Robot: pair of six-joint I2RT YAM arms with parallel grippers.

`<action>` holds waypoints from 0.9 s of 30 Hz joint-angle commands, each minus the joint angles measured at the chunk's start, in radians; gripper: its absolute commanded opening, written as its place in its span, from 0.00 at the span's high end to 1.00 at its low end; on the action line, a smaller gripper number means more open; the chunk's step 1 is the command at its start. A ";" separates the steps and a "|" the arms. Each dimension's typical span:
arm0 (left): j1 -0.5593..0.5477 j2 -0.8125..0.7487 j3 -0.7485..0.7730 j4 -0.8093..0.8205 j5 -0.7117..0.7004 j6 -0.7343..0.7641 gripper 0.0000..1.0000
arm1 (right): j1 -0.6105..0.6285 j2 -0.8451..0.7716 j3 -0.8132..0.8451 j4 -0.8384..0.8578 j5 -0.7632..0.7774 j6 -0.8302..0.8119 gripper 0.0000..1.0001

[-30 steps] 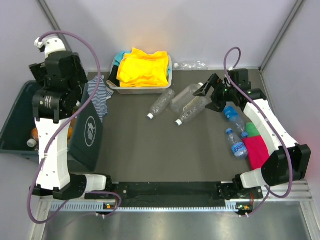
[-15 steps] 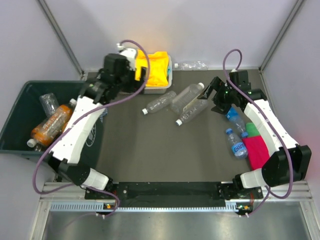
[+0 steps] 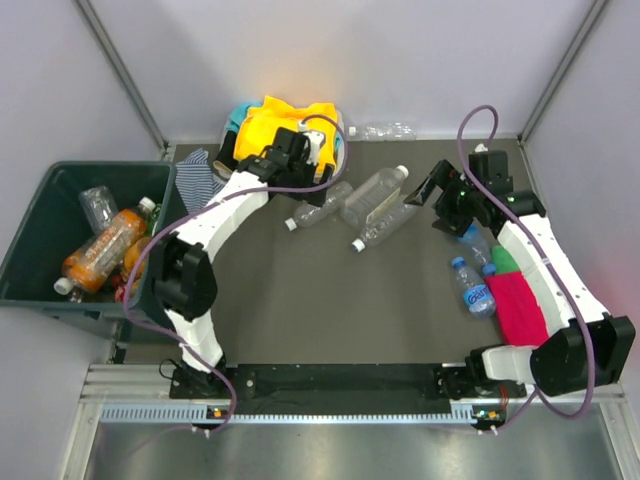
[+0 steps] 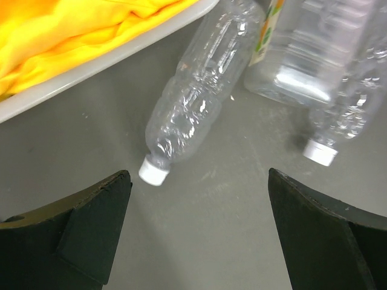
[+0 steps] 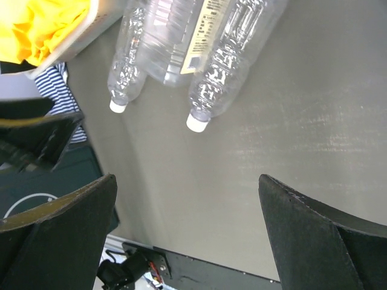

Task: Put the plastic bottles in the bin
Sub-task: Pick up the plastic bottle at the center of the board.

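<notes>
The dark green bin [image 3: 30,240] at the left holds an orange bottle [image 3: 105,245] and a clear one [image 3: 98,205]. Three clear bottles lie mid-table: a small one [image 3: 320,203], a big labelled one [image 3: 375,192] and a third [image 3: 385,225]. My left gripper [image 3: 303,188] is open and empty well above the small bottle [image 4: 193,109], near its white cap. My right gripper [image 3: 425,195] is open and empty, right of the cluster [image 5: 233,66]. Two blue-labelled bottles [image 3: 470,232] [image 3: 475,288] lie under the right arm. One clear bottle [image 3: 385,130] lies at the back wall.
A white tray [image 3: 228,172] of yellow cloth stands at the back, close beside my left gripper, and shows in the left wrist view [image 4: 72,75]. A striped cloth [image 3: 200,175] lies by the bin. A pink cloth [image 3: 515,305] and a green item [image 3: 505,258] lie at right.
My left arm has swung from over the bin across to the right, and now hangs over the small clear bottle by the tray. My right gripper has drawn back slightly to the right.
</notes>
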 commanded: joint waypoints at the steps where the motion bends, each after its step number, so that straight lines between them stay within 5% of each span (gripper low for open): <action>1: 0.001 0.093 0.043 0.088 0.002 0.073 0.01 | -0.015 -0.042 -0.015 0.009 0.009 0.001 0.01; 10: 0.002 0.268 0.106 0.132 -0.060 0.065 0.06 | -0.013 -0.070 0.001 -0.011 -0.006 0.005 0.01; 15: 0.001 0.323 0.116 0.124 -0.075 0.059 0.17 | -0.015 -0.070 0.008 -0.017 -0.027 0.008 0.01; 27: 0.001 0.199 -0.006 0.092 -0.079 -0.007 0.71 | -0.013 -0.069 0.021 -0.012 -0.040 0.016 0.01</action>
